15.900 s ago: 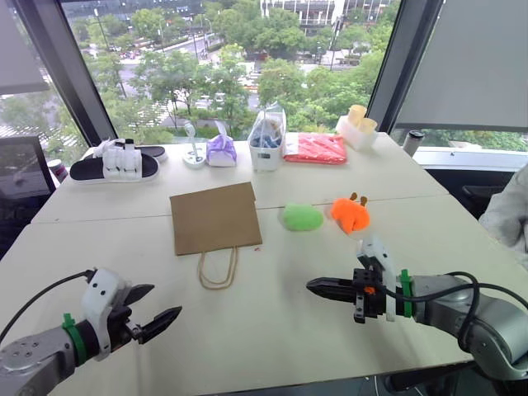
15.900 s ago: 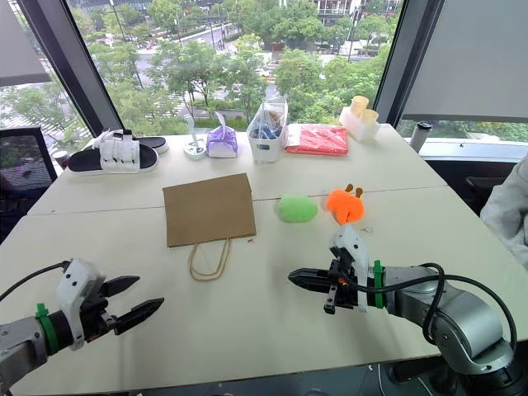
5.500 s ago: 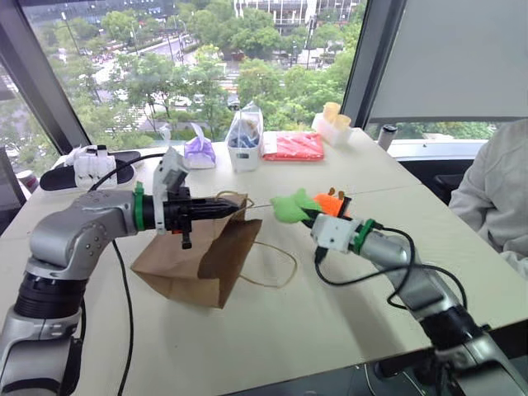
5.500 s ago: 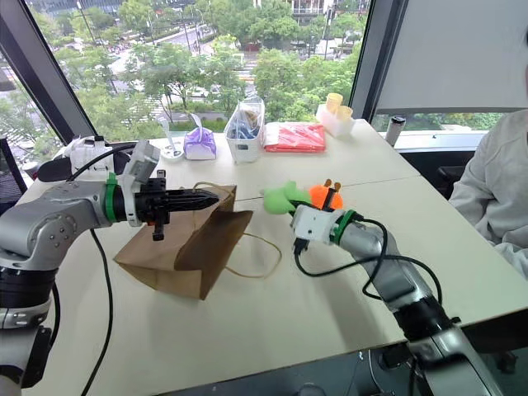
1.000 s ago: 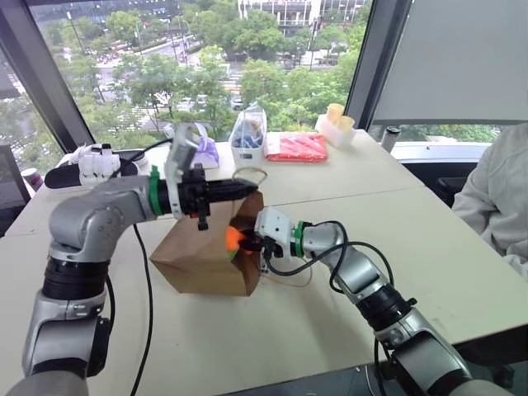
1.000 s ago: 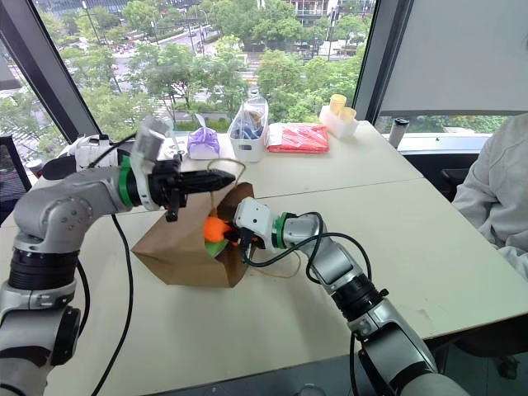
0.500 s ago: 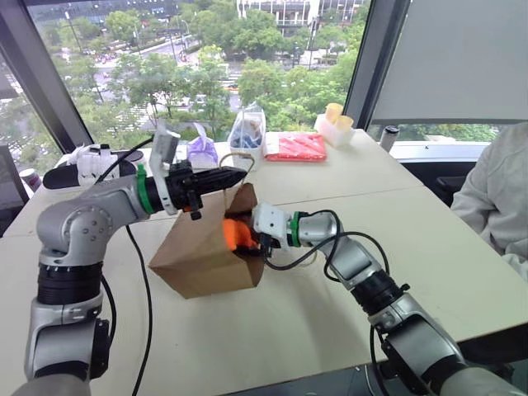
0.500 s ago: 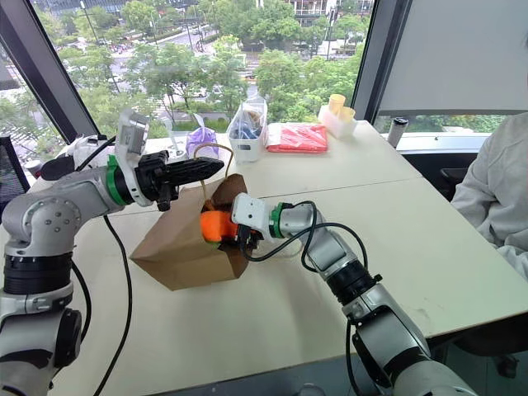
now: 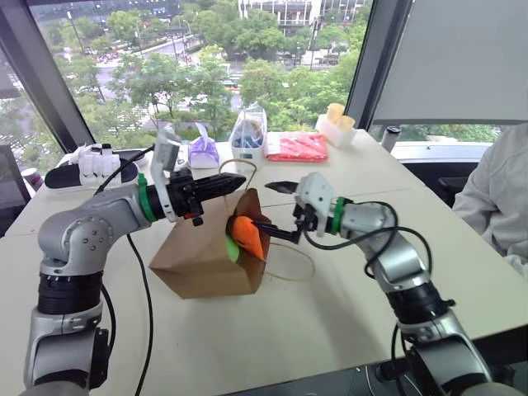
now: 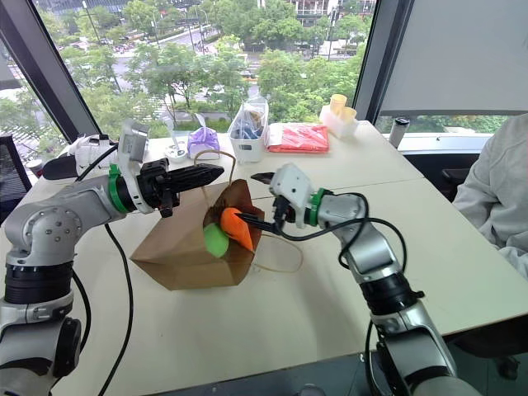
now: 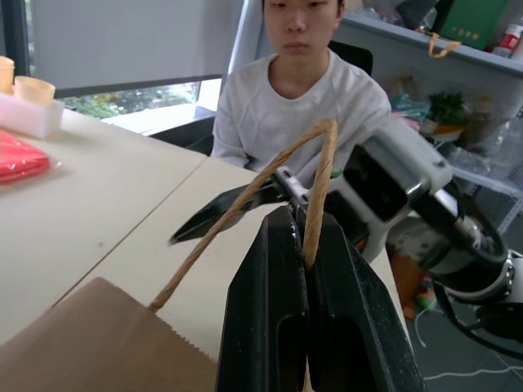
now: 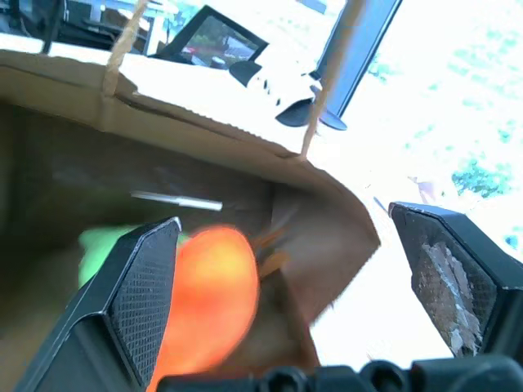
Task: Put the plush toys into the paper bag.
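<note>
Item: paper bag point(image 9: 202, 260), brown kraft, centre-left of the frame, lying tilted on the white table point(image 9: 330, 305) with its mouth lifted and facing right. Upper handle point(image 11: 315, 175) pinched between the clenched fingers of the left gripper point(image 9: 233, 183), which held the mouth up. Lower handle point(image 9: 293, 264) lay loose on the tabletop, right of the bag.

Item: orange plush toy point(image 9: 247, 237), at the bag's mouth, only partly inside, its lower tip near the paper edge. Blurred in the right wrist view.

Item: green plush toy point(image 10: 215, 240), just left of the orange one and touching it, deeper in the opening.

Item: right gripper point(image 9: 279, 210), centre of the frame, jaws spread wide and grasping nothing. Upper finger above the bag's rim, lower finger just right of the orange toy; whether it touched the toy could not be told.

Risk, as judged: the orange toy sat shallow at a sloping mouth and could roll out onto the table if the left gripper lowered or let slip the handle. The right gripper's lower finger, so near, could catch the toy or the paper edge in drawing away and drag it out. The bag, held by one handle only, could sag and close.

Bystander: a person point(image 9: 495, 202) in a pale top, at the right edge.
</note>
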{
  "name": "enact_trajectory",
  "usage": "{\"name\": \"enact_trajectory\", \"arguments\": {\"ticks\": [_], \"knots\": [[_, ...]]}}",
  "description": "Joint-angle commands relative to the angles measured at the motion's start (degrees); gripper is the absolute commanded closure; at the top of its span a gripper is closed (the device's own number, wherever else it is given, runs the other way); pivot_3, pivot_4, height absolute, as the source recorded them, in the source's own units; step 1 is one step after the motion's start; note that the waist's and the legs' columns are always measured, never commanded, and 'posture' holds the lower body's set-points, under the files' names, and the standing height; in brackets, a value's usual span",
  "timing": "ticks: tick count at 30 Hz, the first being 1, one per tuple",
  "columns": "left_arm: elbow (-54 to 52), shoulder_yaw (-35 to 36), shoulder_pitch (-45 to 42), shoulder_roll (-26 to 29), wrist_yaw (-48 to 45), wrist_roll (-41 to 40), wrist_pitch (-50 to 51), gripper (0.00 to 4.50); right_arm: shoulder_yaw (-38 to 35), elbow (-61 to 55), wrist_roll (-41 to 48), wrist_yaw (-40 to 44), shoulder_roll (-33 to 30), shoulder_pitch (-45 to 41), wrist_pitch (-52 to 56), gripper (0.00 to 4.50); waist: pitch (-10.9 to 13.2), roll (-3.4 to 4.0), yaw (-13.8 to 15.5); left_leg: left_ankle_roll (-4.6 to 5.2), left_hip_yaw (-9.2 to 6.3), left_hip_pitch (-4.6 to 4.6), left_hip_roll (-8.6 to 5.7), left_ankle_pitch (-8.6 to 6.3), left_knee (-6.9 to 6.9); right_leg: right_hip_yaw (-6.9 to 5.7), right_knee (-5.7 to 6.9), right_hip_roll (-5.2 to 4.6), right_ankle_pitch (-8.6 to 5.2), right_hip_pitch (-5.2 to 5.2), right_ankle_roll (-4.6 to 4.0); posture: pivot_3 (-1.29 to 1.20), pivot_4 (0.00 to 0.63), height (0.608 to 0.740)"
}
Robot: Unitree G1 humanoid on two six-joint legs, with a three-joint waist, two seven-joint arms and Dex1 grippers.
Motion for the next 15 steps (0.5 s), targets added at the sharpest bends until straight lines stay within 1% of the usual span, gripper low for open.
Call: {"name": "enact_trajectory", "arguments": {"ticks": [1,4,6,9,11,13,14,15], "knots": [[-0.8,0.63,-1.16,0.64,-0.76,-0.41,-0.85,4.5,-2.96,-6.62,5.61,-0.13,-0.26,1.19,5.43,0.07,0.0,0.0,0.02,0.0,0.01,0.0,0.0,0.0,0.01,0.0,0.0,0.0,0.0,0.0,0.0,0.0,0.15,0.74],[-0.78,0.77,-1.25,0.75,-0.76,-0.4,-0.88,4.5,-7.53,-9.32,10.78,-2.59,-0.29,3.23,12.02,0.07,0.0,0.0,-0.01,0.0,0.01,0.02,0.01,0.0,0.01,0.01,0.02,0.0,0.0,0.0,0.0,0.0,0.15,0.74],[-0.94,0.84,-1.15,0.85,-0.75,-0.38,-0.9,4.5,-10.87,-10.17,13.37,-3.78,-2.01,6.43,16.83,0.07,-0.01,-0.01,0.19,0.0,0.01,0.01,0.01,0.0,0.02,0.01,0.01,0.0,0.0,0.01,0.0,0.0,0.15,0.74],[-1.15,1.1,-1.0,1.11,-0.71,-0.55,-0.8,4.5,-13.26,-12.04,15.8,-3.65,-5.35,12.84,21.67,0.07,-0.01,-0.03,1.45,0.04,0.02,0.02,0.0,-0.02,0.02,0.01,-0.02,-0.01,0.0,0.05,0.0,0.0,0.15,0.74],[-1.13,1.16,-1.03,1.23,-0.61,-0.63,-0.87,4.5,-16.46,-13.89,21.87,-5.28,-4.9,17.46,29.52,0.07,-0.01,-0.02,1.65,0.06,0.02,-0.03,-0.01,-0.03,0.02,0.01,-0.05,-0.02,0.0,0.05,0.0,0.0,0.15,0.74],[-1.14,1.2,-1.04,1.28,-0.56,-0.68,-0.92,4.5,-19.0,-15.13,26.95,-7.33,-3.88,20.17,36.01,0.07,-0.01,-0.02,1.61,0.06,0.04,-0.01,0.0,-0.03,0.02,0.03,-0.04,-0.02,0.0,0.06,0.0,0.0,0.15,0.74],[-1.15,1.21,-1.05,1.27,-0.55,-0.7,-0.92,4.5,-19.73,-15.47,28.6,-8.29,-3.56,20.65,37.98,0.07,-0.01,-0.03,1.5,0.06,0.05,-0.01,0.0,-0.03,0.02,0.03,-0.05,-0.02,0.0,0.05,0.0,0.0,0.15,0.74],[-1.11,1.19,-1.1,1.23,-0.54,-0.66,-0.99,4.5,-21.57,-15.43,30.81,-10.41,-1.65,21.8,39.61,0.07,-0.01,-0.02,1.36,0.06,0.06,0.01,0.01,-0.03,0.03,0.04,-0.04,-0.02,0.0,0.06,0.0,0.0,0.15,0.74]]}}
